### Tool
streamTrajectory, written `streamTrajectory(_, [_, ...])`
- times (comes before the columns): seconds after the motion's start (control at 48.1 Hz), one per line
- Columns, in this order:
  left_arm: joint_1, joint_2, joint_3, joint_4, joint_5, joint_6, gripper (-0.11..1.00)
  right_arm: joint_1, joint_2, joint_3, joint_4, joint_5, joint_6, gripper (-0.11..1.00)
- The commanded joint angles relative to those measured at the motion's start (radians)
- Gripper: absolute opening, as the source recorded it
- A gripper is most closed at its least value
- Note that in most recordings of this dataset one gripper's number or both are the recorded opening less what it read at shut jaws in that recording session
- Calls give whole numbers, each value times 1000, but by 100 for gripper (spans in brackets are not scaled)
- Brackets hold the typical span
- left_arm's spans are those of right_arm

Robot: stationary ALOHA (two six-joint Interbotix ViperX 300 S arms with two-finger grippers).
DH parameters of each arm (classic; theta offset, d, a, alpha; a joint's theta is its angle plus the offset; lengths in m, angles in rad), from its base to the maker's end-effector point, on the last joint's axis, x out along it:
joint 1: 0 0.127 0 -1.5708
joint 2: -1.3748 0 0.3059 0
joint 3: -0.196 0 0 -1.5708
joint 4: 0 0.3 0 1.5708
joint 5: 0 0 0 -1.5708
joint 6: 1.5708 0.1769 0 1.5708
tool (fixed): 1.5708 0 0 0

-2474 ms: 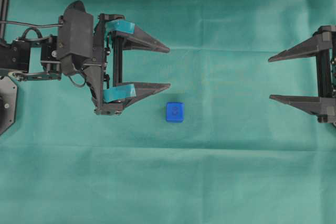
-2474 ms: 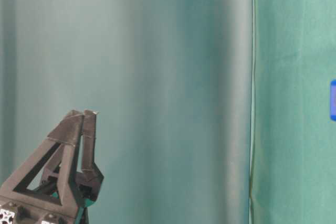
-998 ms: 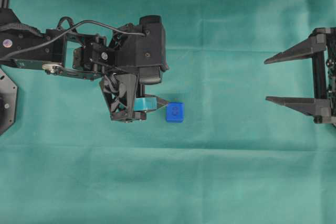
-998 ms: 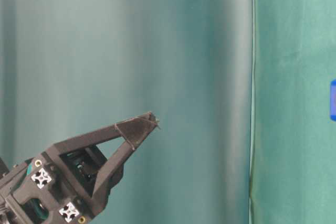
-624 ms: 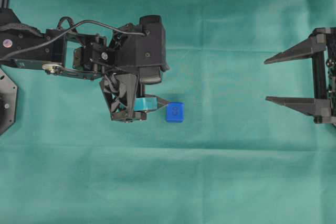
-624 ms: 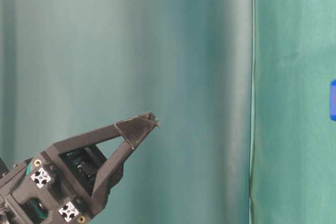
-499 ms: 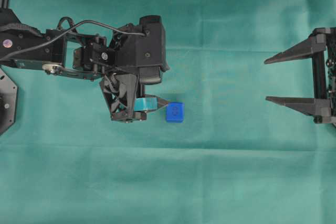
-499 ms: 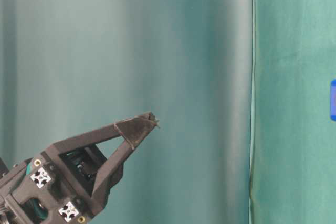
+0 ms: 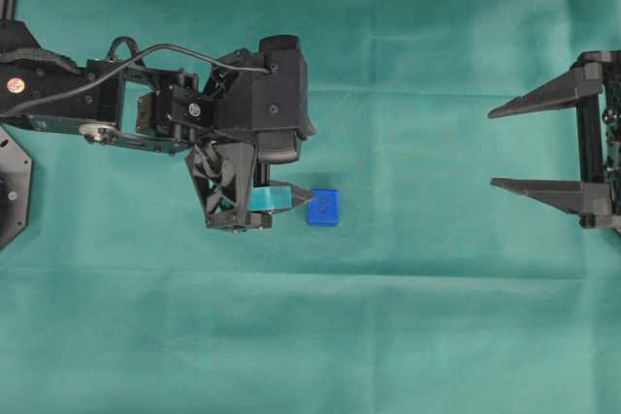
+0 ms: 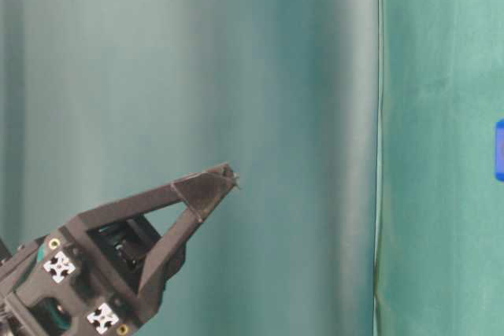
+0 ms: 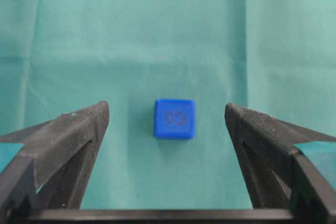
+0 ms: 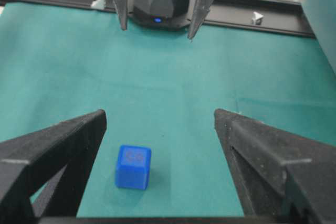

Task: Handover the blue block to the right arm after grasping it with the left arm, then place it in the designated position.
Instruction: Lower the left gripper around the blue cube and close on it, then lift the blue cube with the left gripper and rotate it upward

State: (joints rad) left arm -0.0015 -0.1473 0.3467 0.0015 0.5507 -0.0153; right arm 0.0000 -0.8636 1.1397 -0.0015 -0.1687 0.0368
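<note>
From my console, the left gripper (image 11: 167,116) is tipped downward over the green cloth (image 9: 408,317) with its 2 teal-padded fingers spread wide. The blue block (image 11: 175,118) sits on the cloth ahead of that gripper, roughly centred in the gap between the fingertips and touching neither one. In the overhead view the block (image 9: 323,207) lies just beyond the 1 teal-padded finger (image 9: 275,201) I can see there; the wrist housing covers the other finger, so from that angle alone I could not judge the spread.

The right gripper (image 9: 492,147) hangs at the far side with its 2 all-black fingers held wide apart, nothing between them, well apart from the block. Through its own camera the block (image 12: 133,167) rests on the cloth ahead of it, nearer its left-hand finger, a faint mark on the top face that I cannot read clearly.
</note>
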Motion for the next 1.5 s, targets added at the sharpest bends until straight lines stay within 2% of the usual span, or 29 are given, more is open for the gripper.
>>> streamTrajectory(0.0, [-5,-3,-20,0,-11,-2,99,-3,8,-28,0,-5,0,94])
streamTrajectory(0.249, [-11,48,-6,0,-43,-2,99,-3,14,-28,0,-5,2,94])
streamTrajectory(0.977, [-32,244,83,-2,-295,-5,99,-3,21,-26,0,2,2,94])
streamTrajectory(1.476, [-25,370,117,-2,-402,-8,99,-3,32,-23,0,3,2,94])
